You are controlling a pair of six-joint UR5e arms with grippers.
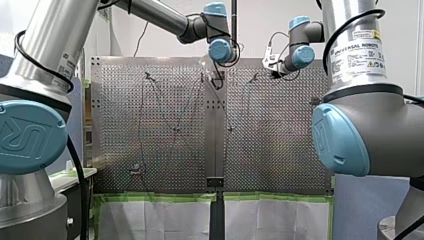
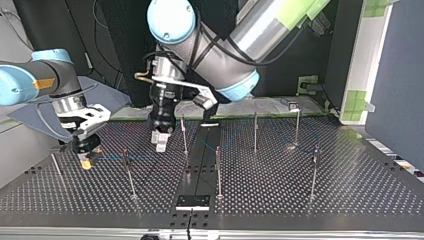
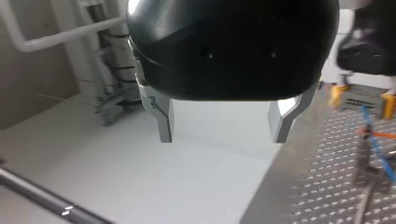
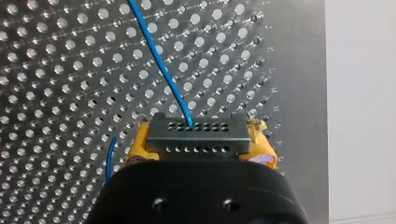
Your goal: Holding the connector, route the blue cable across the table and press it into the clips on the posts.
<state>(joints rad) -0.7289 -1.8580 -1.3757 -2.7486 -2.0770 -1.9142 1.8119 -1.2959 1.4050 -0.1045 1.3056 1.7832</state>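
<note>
Yellow pads (image 4: 261, 140) of my right gripper (image 4: 196, 144) are shut on a flat grey connector (image 4: 196, 137), and the blue cable (image 4: 159, 65) leaves its top over the perforated plate. At the top view's left, my right gripper (image 2: 86, 159) hangs low over the plate; the blue cable (image 2: 111, 158) runs from it to a thin post (image 2: 128, 172). My left gripper (image 2: 160, 141) hovers beside a middle post (image 2: 184, 132). My left gripper (image 3: 224, 126) stands open with nothing between its metal fingers (image 3: 163, 116). Beside it the blue cable (image 3: 376, 142) shows under my right gripper (image 3: 362, 93).
Several thin clip posts (image 2: 218, 170) stand across the perforated table (image 2: 350, 190), more at the top view's right (image 2: 315, 170). A small black plate (image 2: 192, 201) sits at the near edge. Both arms (image 1: 272, 65) work at the plate's far end in the front view.
</note>
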